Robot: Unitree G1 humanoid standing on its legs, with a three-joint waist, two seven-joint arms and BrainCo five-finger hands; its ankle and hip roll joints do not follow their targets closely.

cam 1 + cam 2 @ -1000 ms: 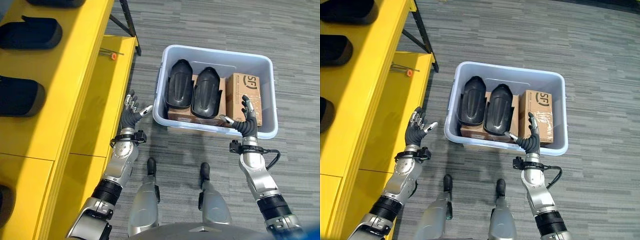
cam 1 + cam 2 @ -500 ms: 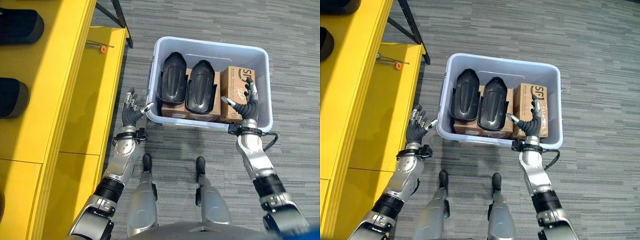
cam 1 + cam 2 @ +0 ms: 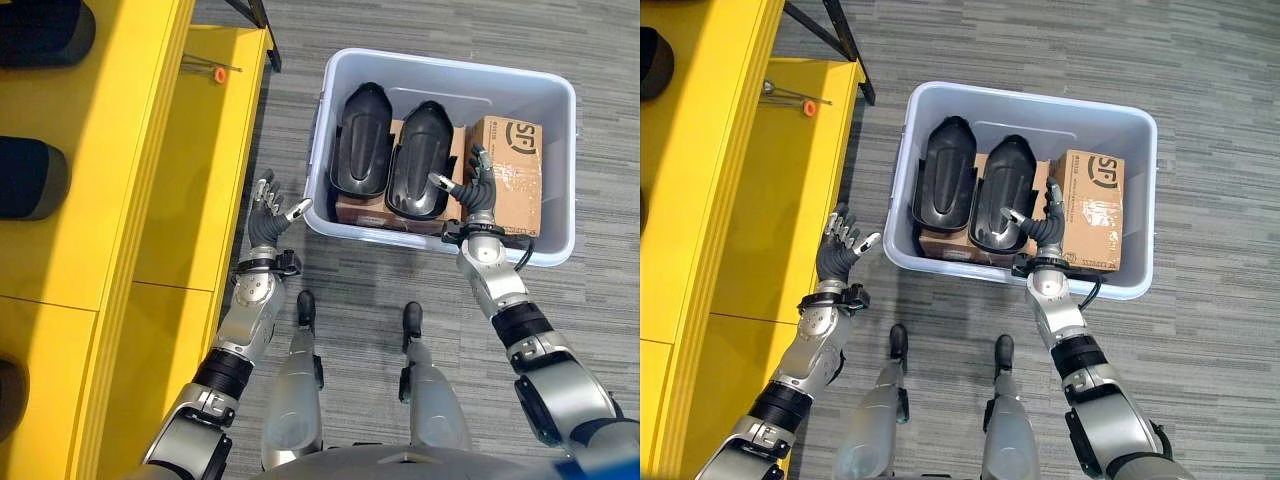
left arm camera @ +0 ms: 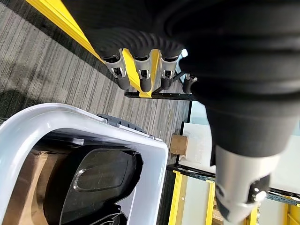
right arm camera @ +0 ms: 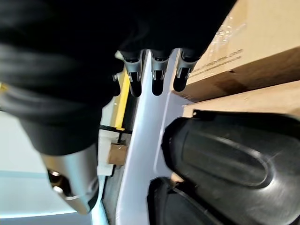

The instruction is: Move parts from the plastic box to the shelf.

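Yellow shelf (image 3: 150,150) stands at the left. The left hand (image 3: 270,222), fingers spread and empty, hovers beside the box (image 3: 330,222). Two black parts (image 3: 362,142) lie inside on cartons (image 3: 505,175); the right hand (image 3: 473,193), spread and empty, hovers between the right one and the upright carton.

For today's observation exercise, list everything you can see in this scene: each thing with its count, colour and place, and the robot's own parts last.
plastic box: one, pale blue-grey, on the floor in front of the robot.
moulded parts: two in the box, black, side by side on the flat carton, the other to its right.
flat carton: one, brown, under the two parts.
upright carton: one, brown, at the box's right end.
shelf: one, yellow, along the robot's left.
parts on the shelf: dark, partly seen at the shelf's far left edge.
small tool: one, orange-tipped, on the lower ledge.
floor: grey striped carpet.
left hand: open, beside the box's near-left corner.
right hand: open, over the box between the right part and the upright carton.
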